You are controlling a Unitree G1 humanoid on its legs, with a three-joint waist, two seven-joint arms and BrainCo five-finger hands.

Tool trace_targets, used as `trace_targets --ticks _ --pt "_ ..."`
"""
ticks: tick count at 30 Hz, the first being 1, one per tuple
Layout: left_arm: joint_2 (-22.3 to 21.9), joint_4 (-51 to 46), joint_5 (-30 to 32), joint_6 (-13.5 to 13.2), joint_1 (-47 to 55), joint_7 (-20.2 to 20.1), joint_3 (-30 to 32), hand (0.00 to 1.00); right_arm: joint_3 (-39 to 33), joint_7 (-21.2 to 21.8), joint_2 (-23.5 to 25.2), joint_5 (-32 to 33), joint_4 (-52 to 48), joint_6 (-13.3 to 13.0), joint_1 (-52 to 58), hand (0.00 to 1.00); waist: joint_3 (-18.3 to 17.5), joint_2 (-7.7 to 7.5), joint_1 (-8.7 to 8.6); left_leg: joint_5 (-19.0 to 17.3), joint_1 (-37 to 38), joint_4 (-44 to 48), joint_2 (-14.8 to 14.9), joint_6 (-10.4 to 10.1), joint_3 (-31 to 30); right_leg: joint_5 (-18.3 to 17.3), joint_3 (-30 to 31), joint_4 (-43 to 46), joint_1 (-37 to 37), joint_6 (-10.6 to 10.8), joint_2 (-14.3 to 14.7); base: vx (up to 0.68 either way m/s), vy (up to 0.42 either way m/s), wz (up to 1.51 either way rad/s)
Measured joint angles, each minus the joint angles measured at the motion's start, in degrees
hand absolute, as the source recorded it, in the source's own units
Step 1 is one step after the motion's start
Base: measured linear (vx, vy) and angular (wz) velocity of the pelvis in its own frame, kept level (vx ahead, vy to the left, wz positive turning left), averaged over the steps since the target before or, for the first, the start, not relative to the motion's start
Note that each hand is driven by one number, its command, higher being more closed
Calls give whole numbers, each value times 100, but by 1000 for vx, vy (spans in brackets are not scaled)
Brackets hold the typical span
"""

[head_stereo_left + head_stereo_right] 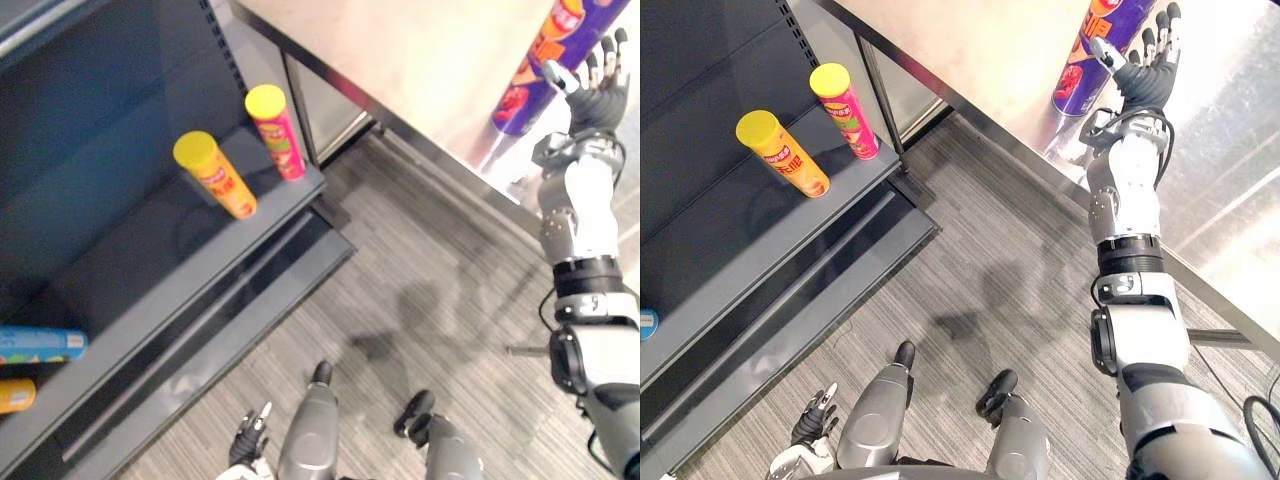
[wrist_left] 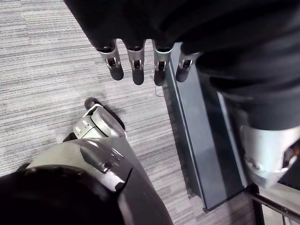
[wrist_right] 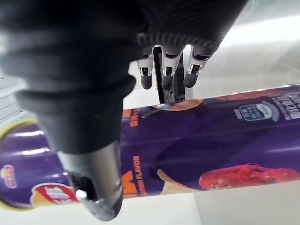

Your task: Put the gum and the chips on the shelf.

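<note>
Purple can (image 1: 545, 60) of chips sits on the counter (image 1: 420, 60), well right of the shelf (image 1: 130, 260). The right hand (image 1: 1150, 80) is just beside it, fingers straight and spread, gripping nothing. A yellow can (image 1: 217, 177) and a pink can (image 1: 277, 130) stand on the shelf's right end. The left hand (image 2: 137, 68) hangs low before the shelf, fingers relaxed, empty.

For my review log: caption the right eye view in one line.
Open right hand by purple chips can; yellow can, pink can on shelf.
</note>
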Motion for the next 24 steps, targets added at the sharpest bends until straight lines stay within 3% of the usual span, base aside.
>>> trace_targets --ticks 9,10,24 --pt "-2 -49 -80 -10 -26 -35 -39 0 112 128 -137 0 396 -33 -401 0 79 67 7 18 -64 -1 -29 -18 -123 4 -105 -18 19 -3 -15 -4 -2 6" --pt "-2 -47 -160 -9 -25 -36 -52 0 137 133 -144 0 460 -40 -427 100 82 71 10 20 -64 -1 -29 -20 -123 4 -105 -17 19 -3 -17 0 0 0" --pt "0 -46 -202 -21 -31 -34 -82 0 272 229 -178 -47 489 -195 -437 100 114 126 9 235 -69 -209 17 -89 -124 161 -124 -223 5 -105 78 -18 -5 -1"
